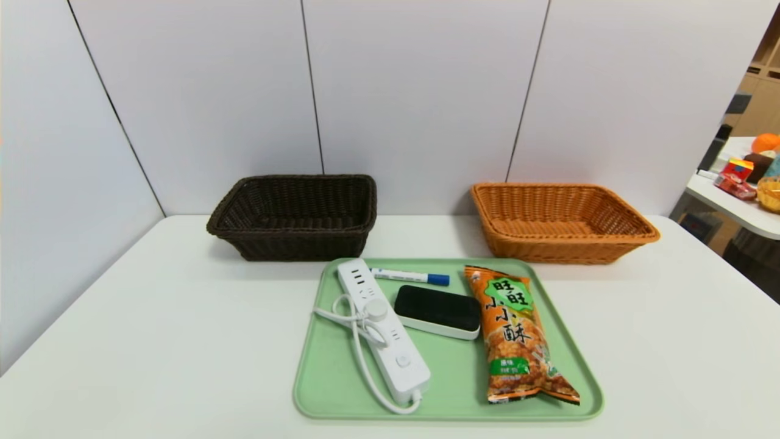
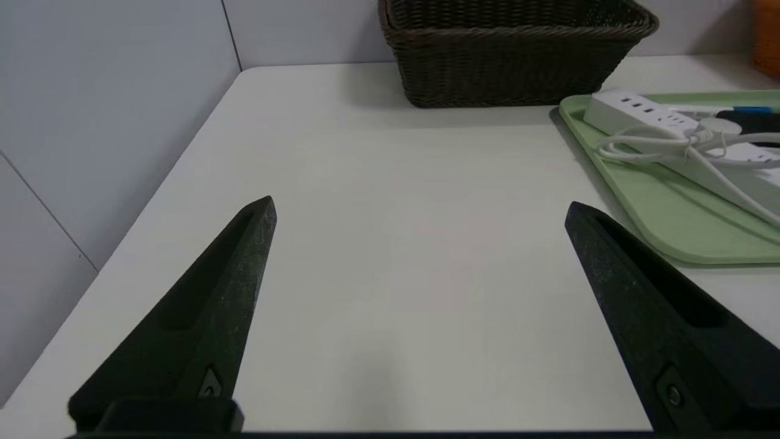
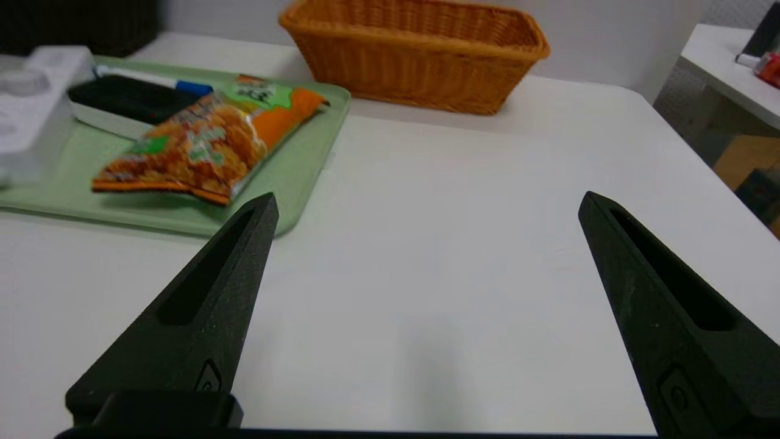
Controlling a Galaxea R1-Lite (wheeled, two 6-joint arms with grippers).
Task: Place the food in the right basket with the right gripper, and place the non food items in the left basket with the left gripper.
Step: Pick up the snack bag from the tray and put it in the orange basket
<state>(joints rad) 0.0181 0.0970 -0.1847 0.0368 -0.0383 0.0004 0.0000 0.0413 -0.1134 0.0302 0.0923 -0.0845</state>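
Orange snack bag (image 1: 517, 338) looks crinkled and green-labelled; left (image 2: 420, 207) and right grippers' (image 3: 429, 198) jaws spread, released.

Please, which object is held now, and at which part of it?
Nothing is held: the left tool and right tool are open and empty.

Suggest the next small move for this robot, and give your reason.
The right gripper should probably ease over toward the snack bag. Its jaws stand open with nothing between them, and the bag lies on the tray's right side, nearest that arm, with the orange basket just behind. The left gripper, also open, could wait over the table's left side.
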